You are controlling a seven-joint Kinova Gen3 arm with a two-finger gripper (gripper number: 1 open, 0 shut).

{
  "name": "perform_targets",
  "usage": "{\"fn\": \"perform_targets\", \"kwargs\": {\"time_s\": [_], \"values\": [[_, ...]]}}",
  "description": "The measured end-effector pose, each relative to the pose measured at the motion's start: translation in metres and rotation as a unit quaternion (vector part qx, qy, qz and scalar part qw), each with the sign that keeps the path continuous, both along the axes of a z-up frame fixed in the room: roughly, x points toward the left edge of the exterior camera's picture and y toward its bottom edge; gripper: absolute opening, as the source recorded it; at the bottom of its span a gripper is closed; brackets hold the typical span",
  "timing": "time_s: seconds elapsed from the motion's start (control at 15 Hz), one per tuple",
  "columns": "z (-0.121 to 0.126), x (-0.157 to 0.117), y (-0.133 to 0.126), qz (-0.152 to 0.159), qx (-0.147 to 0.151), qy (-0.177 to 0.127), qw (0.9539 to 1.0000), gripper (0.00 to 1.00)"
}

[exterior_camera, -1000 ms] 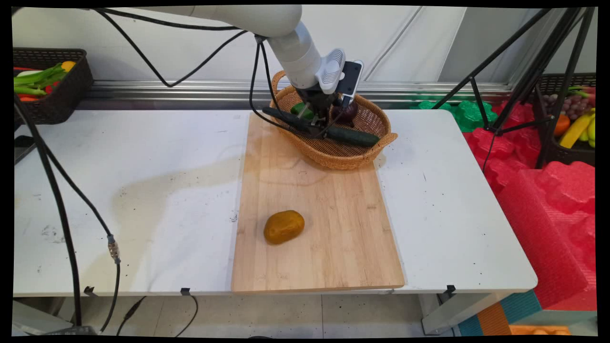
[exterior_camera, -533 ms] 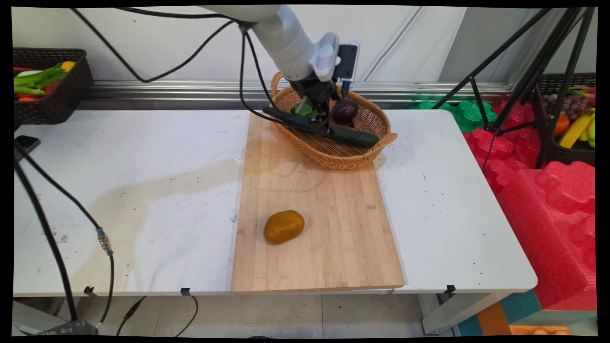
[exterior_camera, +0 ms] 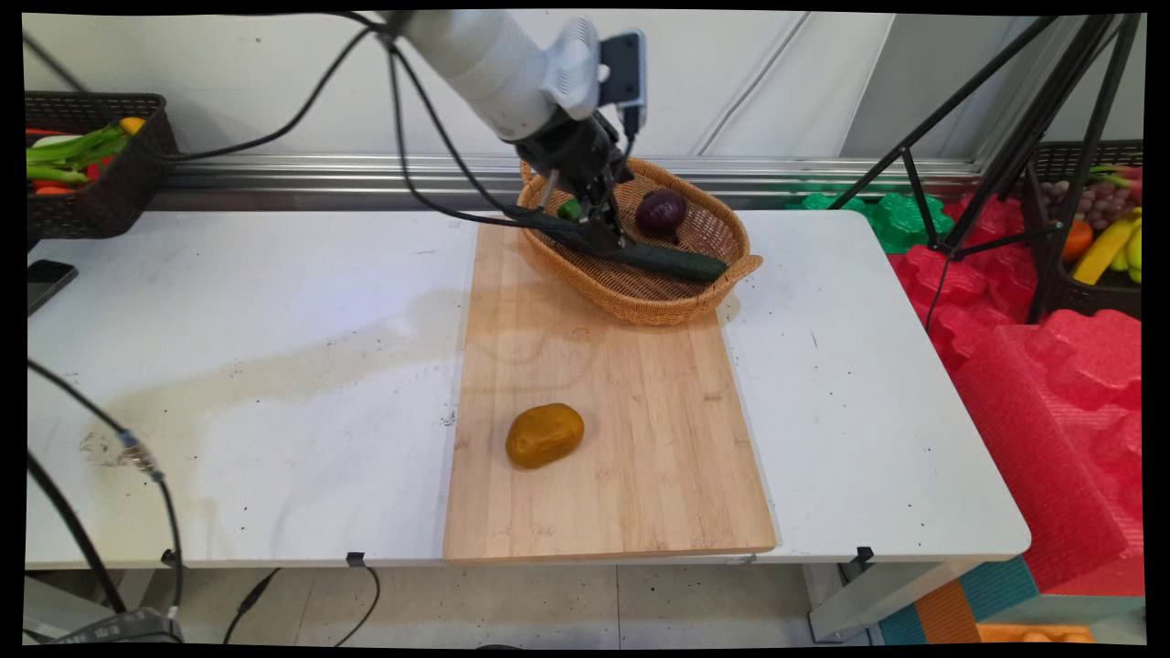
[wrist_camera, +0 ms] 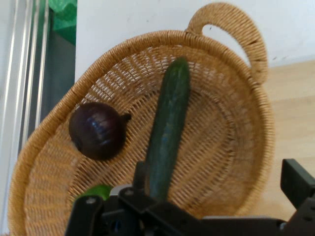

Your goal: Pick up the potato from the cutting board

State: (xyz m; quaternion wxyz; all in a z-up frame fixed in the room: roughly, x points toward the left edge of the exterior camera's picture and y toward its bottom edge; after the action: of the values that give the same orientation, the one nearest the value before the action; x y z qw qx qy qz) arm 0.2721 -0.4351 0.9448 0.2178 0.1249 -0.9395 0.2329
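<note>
A wicker basket [exterior_camera: 640,302] stands at the far end of a wooden cutting board [exterior_camera: 640,439]. It holds a dark green cucumber [exterior_camera: 676,262], a purple onion [exterior_camera: 661,211] and a small green item [exterior_camera: 571,208]. My gripper [exterior_camera: 599,224] hangs over the basket's left part, above the cucumber's left half. In the hand view the gripper [wrist_camera: 192,191] is open, and the cucumber [wrist_camera: 167,128] runs up from between its fingers. The onion [wrist_camera: 97,130] lies left of it, and the basket's rim [wrist_camera: 266,128] curves to the right. A brown potato [exterior_camera: 545,435] lies on the board's near half.
A black basket of vegetables [exterior_camera: 91,164] stands at the back left, and a dark phone [exterior_camera: 46,279] lies at the table's left edge. Black cables hang over the left side. A tripod [exterior_camera: 987,137], red foam [exterior_camera: 1051,384] and a fruit crate [exterior_camera: 1097,238] stand to the right.
The hand has risen and swung left over the basket, uncovering the purple onion. The cucumber, the basket and the potato have stayed put.
</note>
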Motion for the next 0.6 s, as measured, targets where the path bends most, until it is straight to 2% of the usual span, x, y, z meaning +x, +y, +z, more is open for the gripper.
{"fn": "perform_targets", "kwargs": {"time_s": [0.27,0.6], "values": [[0.013,0.021,0.034,0.031,0.011,0.047,0.9984,1.0],[0.03,0.06,0.095,0.075,0.033,0.112,0.9903,1.0]]}}
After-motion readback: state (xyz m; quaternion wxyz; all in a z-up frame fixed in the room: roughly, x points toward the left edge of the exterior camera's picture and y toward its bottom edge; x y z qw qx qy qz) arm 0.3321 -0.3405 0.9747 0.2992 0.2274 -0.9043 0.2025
